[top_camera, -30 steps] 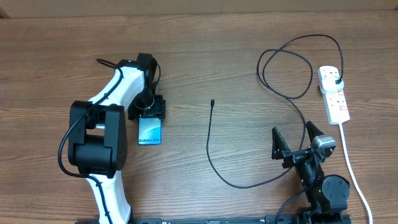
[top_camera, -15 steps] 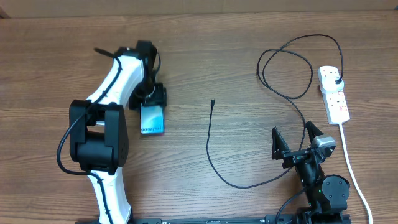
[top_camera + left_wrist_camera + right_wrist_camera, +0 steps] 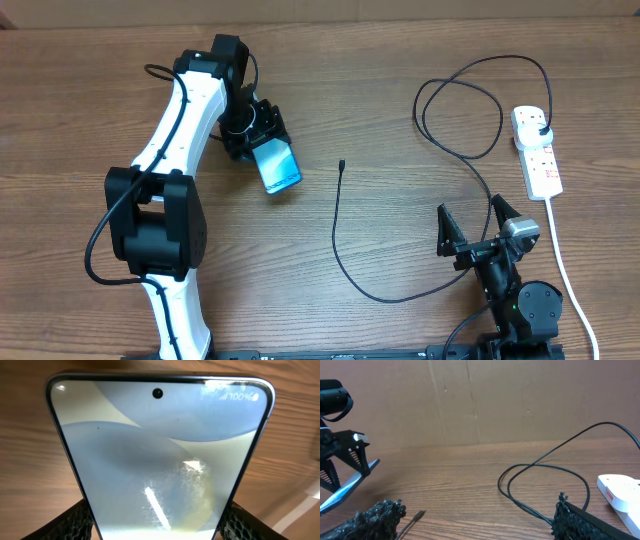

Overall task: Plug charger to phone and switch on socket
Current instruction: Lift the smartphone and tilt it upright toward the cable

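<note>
Moved since 0.5 s ago: phone (image 3: 280, 166), clamped in left pincer (image 3: 264, 145), now sits further right, tilted, nearer tip of charger (image 3: 334, 230); right pincer (image 3: 473, 223) stands spread wide.

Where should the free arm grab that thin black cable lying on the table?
Just behind the small plug tip of the thin black charger cable, coming straight down from above. That stretch lies flat and straight on the wooden table, so the fingers can close across it, leaving the tip free to enter the blue-screened smartphone.
</note>
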`<state>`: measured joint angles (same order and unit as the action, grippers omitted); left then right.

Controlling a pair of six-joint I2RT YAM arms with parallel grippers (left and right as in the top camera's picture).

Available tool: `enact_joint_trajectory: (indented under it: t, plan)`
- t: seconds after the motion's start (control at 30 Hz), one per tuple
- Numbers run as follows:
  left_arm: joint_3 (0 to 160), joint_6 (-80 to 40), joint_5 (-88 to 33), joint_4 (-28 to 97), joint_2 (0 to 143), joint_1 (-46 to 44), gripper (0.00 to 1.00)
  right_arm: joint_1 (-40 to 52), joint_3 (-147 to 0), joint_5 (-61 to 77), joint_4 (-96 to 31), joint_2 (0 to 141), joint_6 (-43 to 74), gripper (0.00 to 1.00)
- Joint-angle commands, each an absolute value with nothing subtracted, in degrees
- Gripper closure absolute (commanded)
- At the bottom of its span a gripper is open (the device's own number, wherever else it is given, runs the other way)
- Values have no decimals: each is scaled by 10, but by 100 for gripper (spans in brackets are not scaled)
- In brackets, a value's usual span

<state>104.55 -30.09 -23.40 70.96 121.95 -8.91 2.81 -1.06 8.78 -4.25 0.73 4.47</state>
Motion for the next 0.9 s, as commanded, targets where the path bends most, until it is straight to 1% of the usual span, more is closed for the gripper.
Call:
enact_joint_trajectory:
  t: [0.0,0.07,0.17,0.27,0.37,0.43,0.63,0.87]
  plan:
    - [1062,-371,-351,713,1214,-89,39,29,-5,90,-40,2,44,0]
    - [1062,-431,-370,716,1214,-89,39,29,-5,90,-40,2,44,0]
    - [1062,-466,-380,718,1214,-89,38,29,-5,90,-40,2,44,0]
    - [1062,-465,-386,718,1214,-89,38,29,-5,90,-40,2,44,0]
    - [1062,-465,-390,718,1214,-89,44,29,-5,90,-40,2,44,0]
    - [1062,-465,-390,719,1214,-89,44,29,-5,90,-40,2,44,0]
    - [1062,-465,-393,722,1214,-89,42,29,-5,90,-40,2,44,0]
    - [1062,-468,-470,722,1214,-89,40,29,-5,90,-40,2,44,0]
